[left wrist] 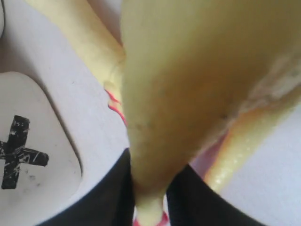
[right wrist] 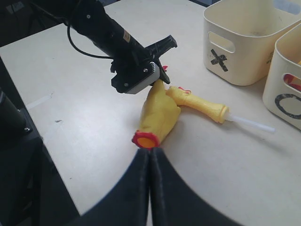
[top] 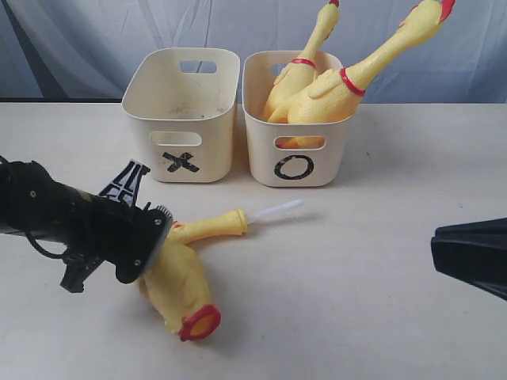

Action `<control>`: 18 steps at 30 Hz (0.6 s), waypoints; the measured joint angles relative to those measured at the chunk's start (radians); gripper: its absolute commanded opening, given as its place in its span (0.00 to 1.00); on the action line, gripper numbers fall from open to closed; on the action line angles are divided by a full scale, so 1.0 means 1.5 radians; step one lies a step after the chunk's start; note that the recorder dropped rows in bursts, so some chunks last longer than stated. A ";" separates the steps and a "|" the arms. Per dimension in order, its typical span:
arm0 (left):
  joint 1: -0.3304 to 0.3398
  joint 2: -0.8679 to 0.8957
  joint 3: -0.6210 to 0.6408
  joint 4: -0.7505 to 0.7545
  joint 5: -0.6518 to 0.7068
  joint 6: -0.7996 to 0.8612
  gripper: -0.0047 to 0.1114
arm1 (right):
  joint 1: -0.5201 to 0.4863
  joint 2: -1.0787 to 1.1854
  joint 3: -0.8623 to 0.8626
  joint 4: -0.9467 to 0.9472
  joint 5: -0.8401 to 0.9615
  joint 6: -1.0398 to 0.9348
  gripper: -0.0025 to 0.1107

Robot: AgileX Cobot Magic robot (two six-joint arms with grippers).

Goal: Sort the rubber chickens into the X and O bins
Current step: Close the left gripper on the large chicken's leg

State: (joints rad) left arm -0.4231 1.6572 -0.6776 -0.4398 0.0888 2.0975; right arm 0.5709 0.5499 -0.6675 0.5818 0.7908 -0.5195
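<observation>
A headless yellow chicken body (top: 181, 290) with a red neck ring lies on the table, and my left gripper (top: 150, 245) is shut on its narrow end (left wrist: 155, 188). Beside it lies the slim yellow fragment (top: 207, 228) with a white tube (top: 277, 210). Two whole chickens (top: 333, 87) stand head-up in the O bin (top: 295, 166). The X bin (top: 181, 162) stands to its left, with no chicken showing in it. My right gripper (right wrist: 149, 157) is shut and empty, hovering apart from the body's red ring (right wrist: 143, 140).
A grey-blue curtain hangs behind the two bins. In the right wrist view the table's edge (right wrist: 56, 165) runs close to the left arm, with dark floor beyond. The right arm's black housing (top: 475, 253) sits at the exterior view's right edge.
</observation>
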 measured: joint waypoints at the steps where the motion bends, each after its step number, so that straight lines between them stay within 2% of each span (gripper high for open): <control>1: 0.000 0.000 0.000 0.000 0.000 0.000 0.06 | 0.000 0.000 0.000 0.000 0.000 0.000 0.02; 7: 0.000 -0.001 0.000 0.000 0.005 0.000 0.04 | 0.000 0.000 0.000 0.000 0.000 0.000 0.02; 13: 0.000 -0.041 0.000 -0.016 0.094 -0.005 0.04 | 0.000 0.000 0.000 0.000 0.000 0.000 0.02; 15: 0.000 -0.065 0.000 -0.017 0.121 -0.040 0.04 | 0.000 0.000 0.000 0.000 0.000 0.000 0.02; 18: 0.000 -0.110 0.000 -0.017 0.130 -0.149 0.04 | 0.000 0.000 0.000 0.000 0.000 0.000 0.02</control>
State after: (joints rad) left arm -0.4231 1.4922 -0.6776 -0.4656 0.2837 1.8736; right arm 0.5709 0.5499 -0.6675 0.5818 0.7908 -0.5195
